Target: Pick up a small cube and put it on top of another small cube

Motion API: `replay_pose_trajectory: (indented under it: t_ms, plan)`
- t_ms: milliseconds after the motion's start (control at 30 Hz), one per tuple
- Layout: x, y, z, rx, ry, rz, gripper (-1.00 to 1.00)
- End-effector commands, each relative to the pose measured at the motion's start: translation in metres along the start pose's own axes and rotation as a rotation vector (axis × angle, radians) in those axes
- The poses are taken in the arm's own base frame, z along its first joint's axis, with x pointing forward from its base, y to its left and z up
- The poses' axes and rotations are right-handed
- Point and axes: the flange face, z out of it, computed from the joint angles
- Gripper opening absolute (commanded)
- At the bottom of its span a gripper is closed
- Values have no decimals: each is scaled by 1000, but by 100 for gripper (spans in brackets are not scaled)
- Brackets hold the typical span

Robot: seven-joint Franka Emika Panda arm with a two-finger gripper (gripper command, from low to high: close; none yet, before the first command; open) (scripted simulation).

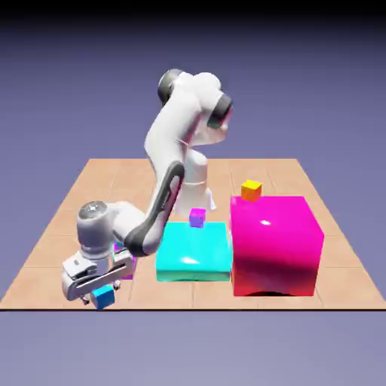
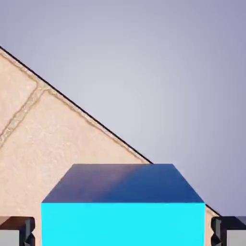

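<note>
Ext. view: the white robot arm w/ dark joint trim (image 1: 167,143) reached fwd and down to the exterior view's left, hand low near the table's front edge. The two-finger gripper (image 2: 123,231) was around the tiny blue cube w/ a cyan-tinted face (image 1: 102,297). Jaws stood open, just a bit wider than the cube: in the hand view a thin strip of table showed betw. each fingertip and the cube's cyan face, so no firm grip was visible. Cube sat low betw. the tips, near the front-left corner of the pale wood-coloured tiled table (image 1: 53,260); couldn't tell from the pics if it touched the tabletop.

Partly hidden behind the hand: a purple block (image 1: 129,267), shape unclear. To the exterior view's right of that, approx. mid-table, was a flat, glossy cyan block (image 1: 193,252), w/ a tiny purple cube (image 1: 197,217) at its far side. Next to the cyan block, further R in the same view, stood a big glossy magenta block (image 1: 273,245), and a tiny orange-yellow cube (image 1: 251,190) showed just above its far edge.
</note>
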Motion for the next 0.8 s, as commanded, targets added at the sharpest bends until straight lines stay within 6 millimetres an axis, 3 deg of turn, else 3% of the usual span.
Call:
replay_pose_trajectory:
  t_ms: [0, 67, 400, 767]
  plan:
    - [0, 0, -19, -1, 1, 0, -100]
    - [-4, 2, -52, 4, -2, 9, -100]
    - [-79, 13, -102, 83, -60, 303, -100]
    - [-165, 4, -152, 71, -63, 562, -100]
